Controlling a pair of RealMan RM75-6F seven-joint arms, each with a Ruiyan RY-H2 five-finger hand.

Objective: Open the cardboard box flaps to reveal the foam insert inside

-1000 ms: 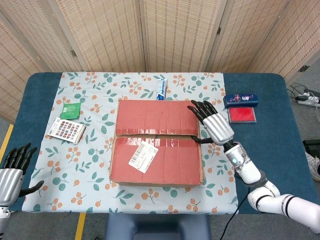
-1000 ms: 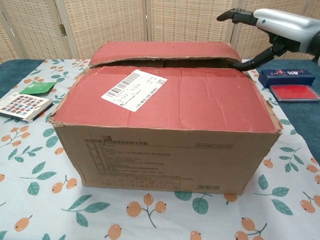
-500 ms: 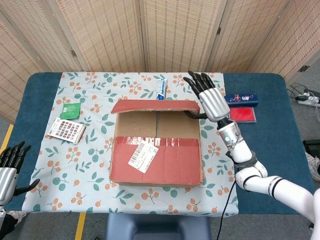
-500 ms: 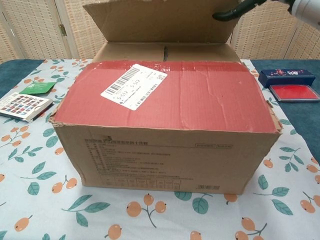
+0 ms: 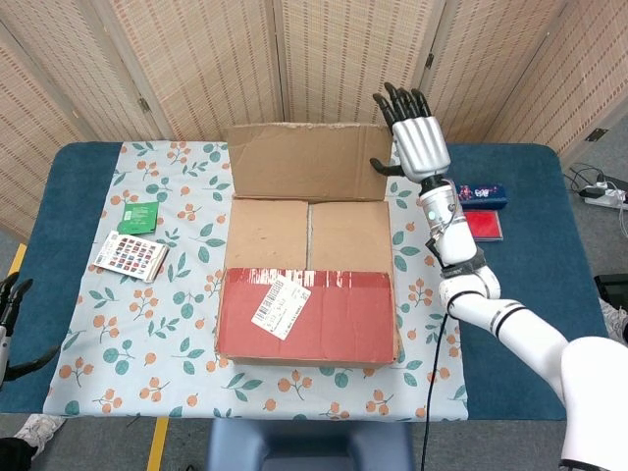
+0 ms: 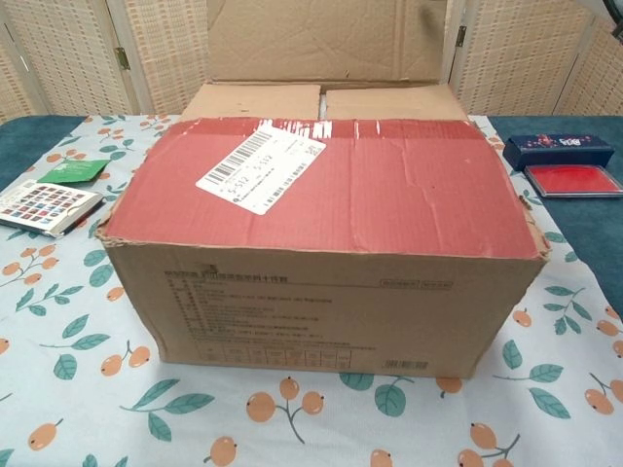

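The cardboard box (image 5: 309, 285) stands mid-table. Its far flap (image 5: 304, 162) stands upright, brown side facing me. Two brown inner flaps (image 5: 309, 235) lie shut beneath it and hide whatever is inside. The red near flap (image 5: 309, 316), with a white label (image 5: 283, 303), lies flat. My right hand (image 5: 417, 137) is raised at the far flap's right edge, fingers stretched upward and thumb clear of the flap. My left hand (image 5: 10, 329) shows only partly at the left frame edge, fingers apart and holding nothing. In the chest view the box (image 6: 321, 243) fills the frame, far flap (image 6: 326, 39) up.
A green packet (image 5: 139, 215) and a patterned card sheet (image 5: 130, 256) lie left of the box. A blue case (image 5: 483, 193) and a red pad (image 5: 483, 226) lie to its right, below my right forearm. Wicker screens stand behind the table.
My right hand has swung the far flap from lying shut up to upright, rising and moving back with it. My left hand has slid further out of the left edge.
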